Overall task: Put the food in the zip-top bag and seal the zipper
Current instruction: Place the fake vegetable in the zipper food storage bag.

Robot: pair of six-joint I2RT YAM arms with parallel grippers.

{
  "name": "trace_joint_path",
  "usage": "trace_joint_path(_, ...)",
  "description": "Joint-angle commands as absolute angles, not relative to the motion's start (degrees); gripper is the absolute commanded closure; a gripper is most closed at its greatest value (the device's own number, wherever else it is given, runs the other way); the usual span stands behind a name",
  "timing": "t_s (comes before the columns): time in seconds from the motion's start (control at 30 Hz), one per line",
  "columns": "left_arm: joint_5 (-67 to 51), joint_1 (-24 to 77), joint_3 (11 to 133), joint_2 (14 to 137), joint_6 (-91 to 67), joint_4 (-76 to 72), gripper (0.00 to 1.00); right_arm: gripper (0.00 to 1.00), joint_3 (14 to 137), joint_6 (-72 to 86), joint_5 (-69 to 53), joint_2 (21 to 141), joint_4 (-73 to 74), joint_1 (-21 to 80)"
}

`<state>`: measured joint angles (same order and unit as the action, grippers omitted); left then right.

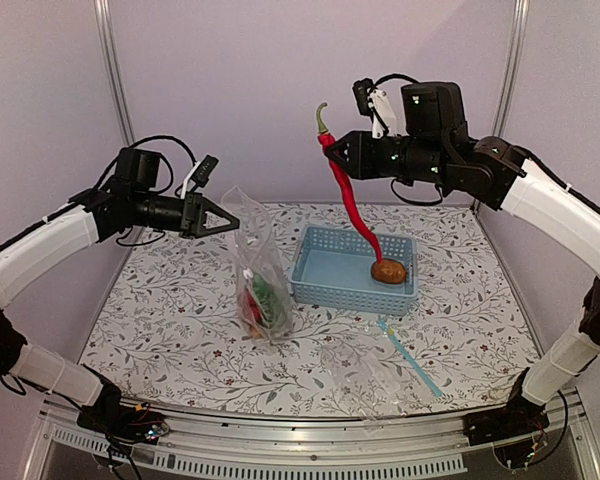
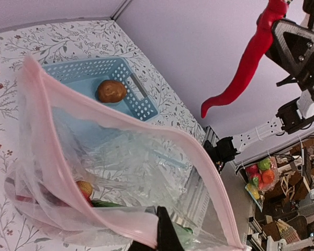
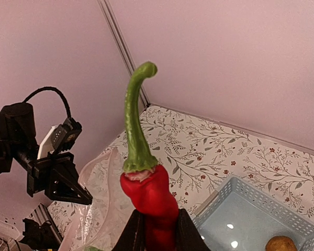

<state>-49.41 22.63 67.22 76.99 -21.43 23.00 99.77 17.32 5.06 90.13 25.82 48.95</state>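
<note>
My left gripper [image 1: 228,222] is shut on the pale pink zipper strip [image 2: 120,222] of the clear zip-top bag [image 1: 258,275] and holds its mouth up and open. Red-yellow fruits [image 2: 83,188] and green vegetables [image 1: 265,295] lie inside the bag. My right gripper [image 1: 332,155] is shut on the long red chili [image 1: 352,200] near its green stem and holds it high, to the right of the bag and over the basket's left part. The chili stands in the middle of the right wrist view [image 3: 152,204]. The brown potato-like lump [image 1: 389,270] lies in the blue basket [image 1: 320,285].
A second clear bag [image 1: 365,365] with a teal-blue strip [image 1: 412,358] lies flat near the front right. The floral cloth [image 1: 160,340] covers the table. Pale lavender walls close the back and sides.
</note>
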Motion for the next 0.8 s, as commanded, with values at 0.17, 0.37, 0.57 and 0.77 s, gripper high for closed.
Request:
trace_joint_path(0.17, -52.0, 25.3, 66.0, 74.3, -22.8, 17.9, 1.0, 0.87, 102.1, 18.6, 10.5, 87.7, 18.3, 57.6)
trace_joint_path(0.37, -52.1, 27.0, 65.6, 74.4, -22.7, 17.5, 1.0, 0.87, 102.6, 19.2, 10.9, 88.4, 10.0, 60.9)
trace_joint_path(0.57, -52.5, 27.8, 65.4, 74.7, -22.6, 17.6, 1.0, 0.87, 104.7, 17.0, 13.7, 91.0, 4.2, 64.7)
trace_joint_path(0.77, -52.4, 27.8, 65.3, 74.7, -22.7, 17.6, 1.0, 0.87, 105.8, 16.7, 13.1, 92.9, -1.2, 65.9)
